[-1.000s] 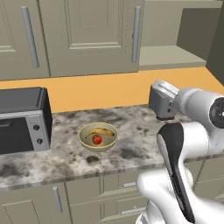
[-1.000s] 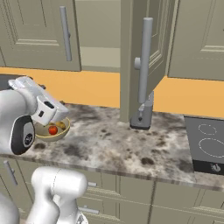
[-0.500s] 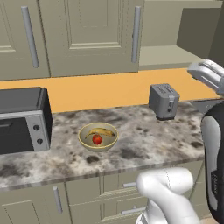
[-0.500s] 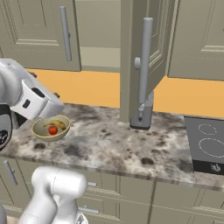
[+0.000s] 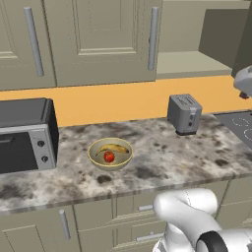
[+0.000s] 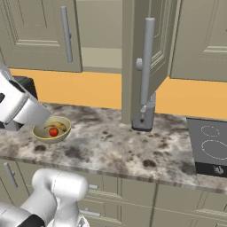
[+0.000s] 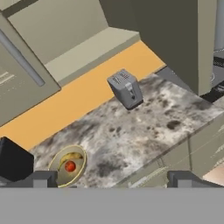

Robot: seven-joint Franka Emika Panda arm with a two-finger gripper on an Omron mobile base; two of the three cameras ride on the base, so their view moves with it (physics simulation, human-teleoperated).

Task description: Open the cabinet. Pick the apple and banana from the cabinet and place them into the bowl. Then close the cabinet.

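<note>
Apple (image 5: 109, 157) and banana (image 5: 114, 148) lie in the bowl (image 5: 97, 161); gripper (image 7: 109, 178) wide open, empty; push the open cabinet (image 6: 137, 53) door's outer face squarely shut.

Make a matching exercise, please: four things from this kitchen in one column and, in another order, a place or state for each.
Things:
1. apple
2. toaster
3. cabinet
4. toaster oven

Places or states:
a. stands at the left end of the counter
b. one door swung open, shelf bare
c. lies in the bowl beside the banana
d. stands on the counter against the orange wall, under the open cabinet

Pairs: 1-c, 2-d, 3-b, 4-a
</note>
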